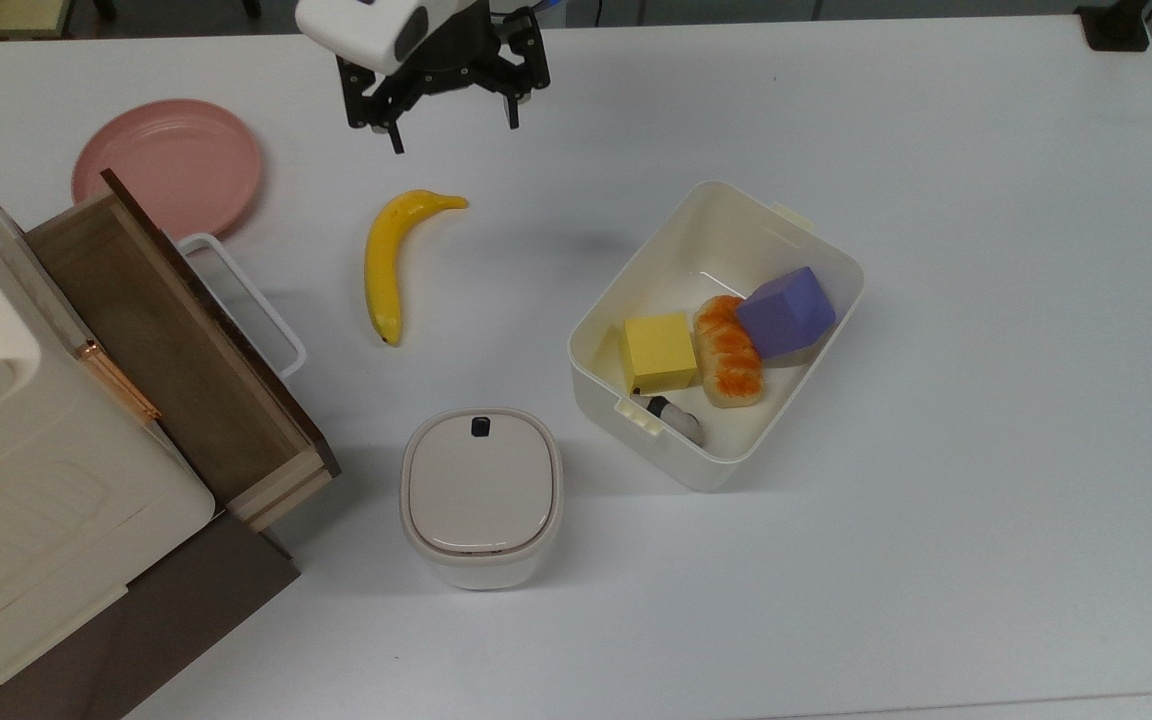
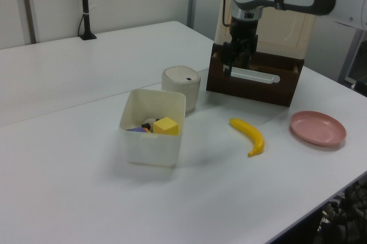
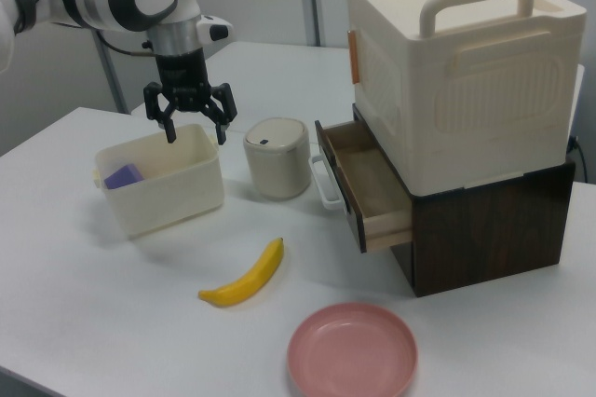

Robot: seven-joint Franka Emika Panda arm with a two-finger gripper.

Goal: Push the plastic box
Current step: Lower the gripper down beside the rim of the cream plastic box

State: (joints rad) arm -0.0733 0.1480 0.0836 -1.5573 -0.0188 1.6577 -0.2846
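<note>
Spread wide and empty, the gripper [image 1: 453, 138] hangs in the air near the desk's far edge in the top view, above the banana [image 1: 388, 258]. From it the plastic box [image 1: 782, 232] lies toward the desk's middle, nearer the top view's lower right, its long axis running diagonally.

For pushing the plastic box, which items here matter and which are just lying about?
In the job: plastic box; pincer, open, in the air away from the box.

Lying about: banana; pink plate; lidded container; cabinet with its open drawer.
</note>
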